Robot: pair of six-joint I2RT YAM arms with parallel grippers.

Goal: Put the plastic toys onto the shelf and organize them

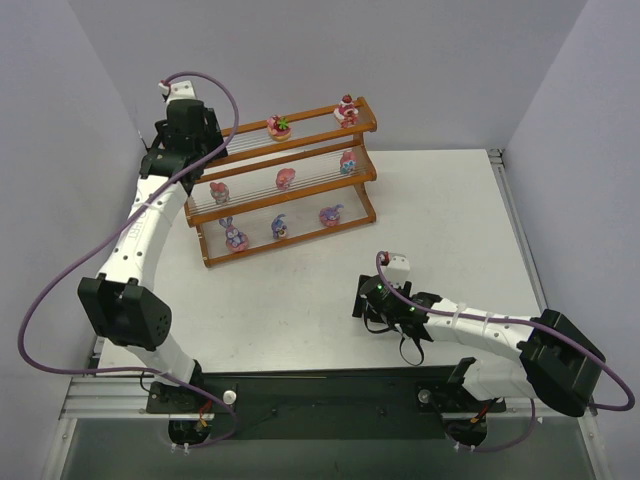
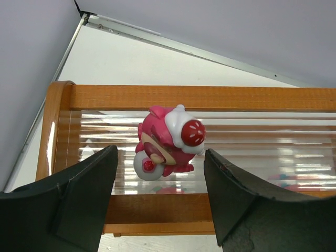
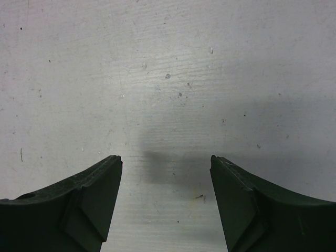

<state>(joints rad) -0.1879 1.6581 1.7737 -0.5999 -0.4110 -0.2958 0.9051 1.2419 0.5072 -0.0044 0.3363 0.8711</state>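
The shelf (image 1: 300, 150) is an orange-brown stepped rack at the back left, with several plastic toys on its three tiers, such as a red one (image 1: 347, 110) on top and a purple eared one (image 1: 234, 236) at the bottom. My left gripper (image 1: 210, 138) hangs at the left end of the top tier. In the left wrist view it (image 2: 160, 153) is open, and a pink and red toy (image 2: 170, 139) leans over on the pale rods of the shelf (image 2: 184, 97) just beyond the fingertips, touching neither. My right gripper (image 1: 377, 318) (image 3: 165, 160) is open over bare table.
The white table (image 1: 430, 220) ends at a metal rail on the right (image 1: 515, 230). Grey walls close in on the left and at the back. The left arm's purple cable (image 1: 60, 290) loops out to the left.
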